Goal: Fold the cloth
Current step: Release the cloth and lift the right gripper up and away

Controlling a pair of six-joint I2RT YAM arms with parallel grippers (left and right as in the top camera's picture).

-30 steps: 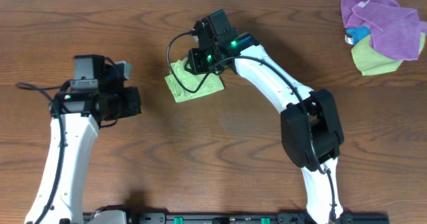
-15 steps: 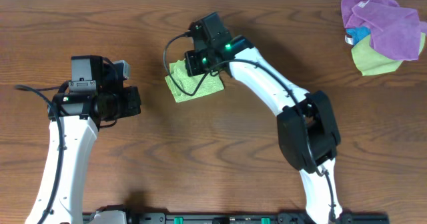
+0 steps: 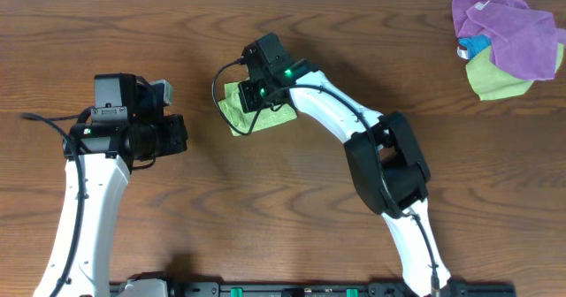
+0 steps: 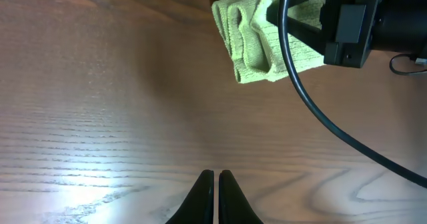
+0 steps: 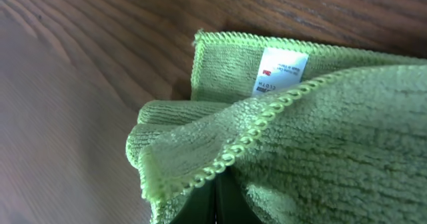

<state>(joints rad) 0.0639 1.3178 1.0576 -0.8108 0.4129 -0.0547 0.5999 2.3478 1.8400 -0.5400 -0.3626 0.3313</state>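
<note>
The lime-green cloth (image 3: 250,116) lies folded small on the table, mostly under my right gripper (image 3: 252,92). In the right wrist view the cloth (image 5: 320,144) fills the lower right of the frame, with its stitched edge and white tag (image 5: 279,69) showing. The right gripper (image 5: 215,201) is shut on a raised layer of the cloth's edge. In the left wrist view the cloth (image 4: 257,44) lies at the top, partly behind the right gripper and its cable. My left gripper (image 4: 215,196) is shut and empty above bare wood, well short of the cloth. It shows at left in the overhead view (image 3: 177,134).
A purple cloth (image 3: 508,34) bunched with a yellower green cloth (image 3: 495,80) and a blue item lies at the far right back corner. The right arm's black cable (image 4: 313,104) hangs over the cloth's left side.
My right gripper has come down onto the cloth and shut on it. The cloth looks about as wide as before. The left arm has barely moved.
</note>
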